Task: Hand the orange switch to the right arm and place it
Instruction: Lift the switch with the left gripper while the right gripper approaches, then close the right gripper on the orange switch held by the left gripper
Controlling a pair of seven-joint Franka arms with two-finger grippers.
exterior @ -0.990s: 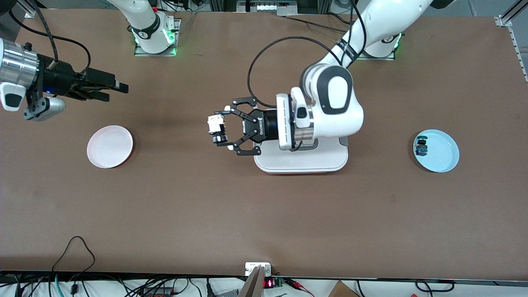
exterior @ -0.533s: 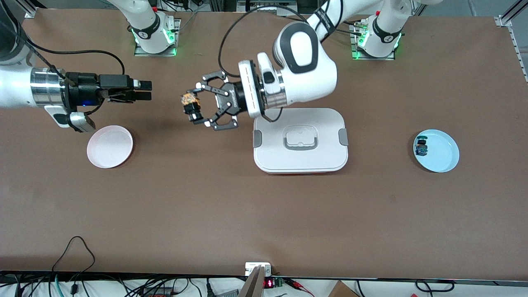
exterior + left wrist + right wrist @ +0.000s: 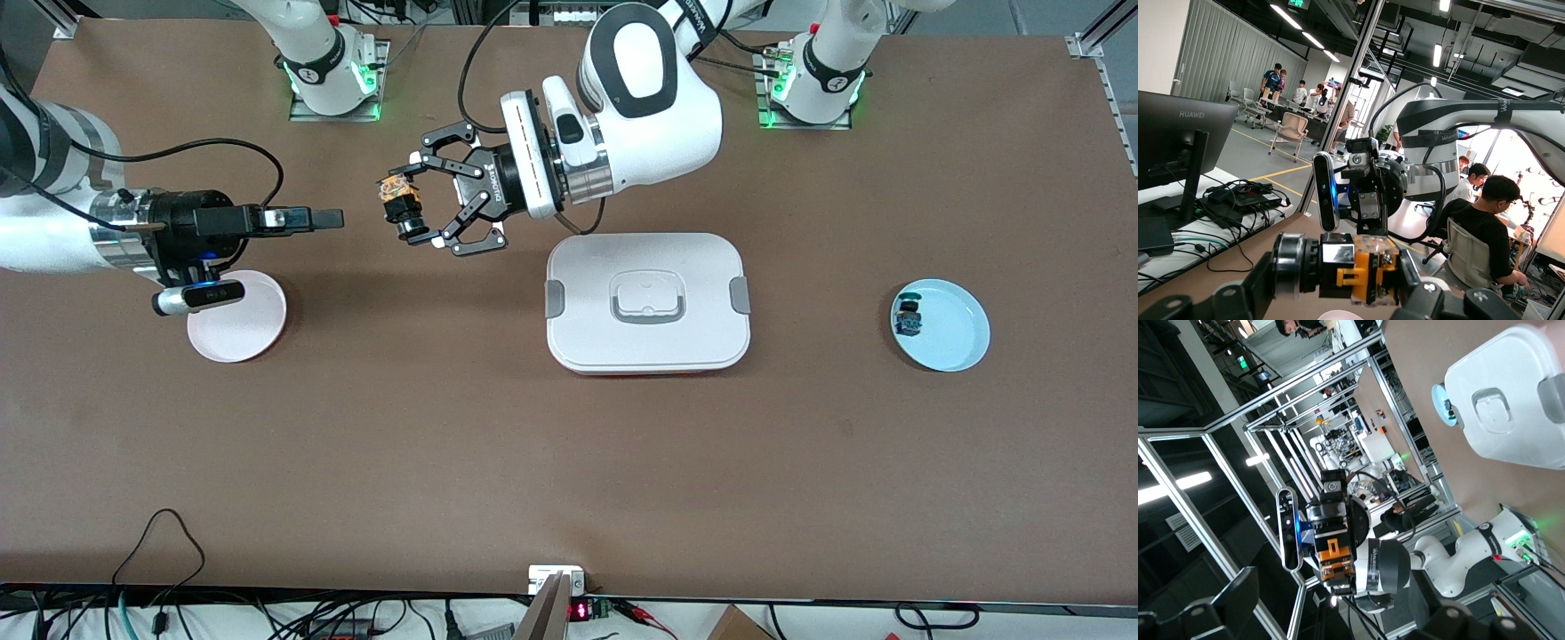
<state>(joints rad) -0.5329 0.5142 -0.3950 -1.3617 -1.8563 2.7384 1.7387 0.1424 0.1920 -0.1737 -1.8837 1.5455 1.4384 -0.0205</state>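
My left gripper (image 3: 405,210) is shut on the orange switch (image 3: 396,197) and holds it sideways in the air over bare table, between the white box and the pink plate. The switch's black body and orange block fill the left wrist view (image 3: 1361,265) between the pads. My right gripper (image 3: 331,218) is open and level, pointing at the switch a short gap away, over the table above the pink plate (image 3: 236,317). In the right wrist view the switch (image 3: 1338,557) shows ahead, between my spread fingers (image 3: 1238,590).
A white lidded box (image 3: 647,342) sits mid-table. A light blue plate (image 3: 956,333) toward the left arm's end holds a small black switch with green and blue parts (image 3: 908,316). Cables run along the table's near edge.
The left gripper carried the switch off the box toward the right arm's end. The right gripper moved in toward the switch and turned on its wrist.
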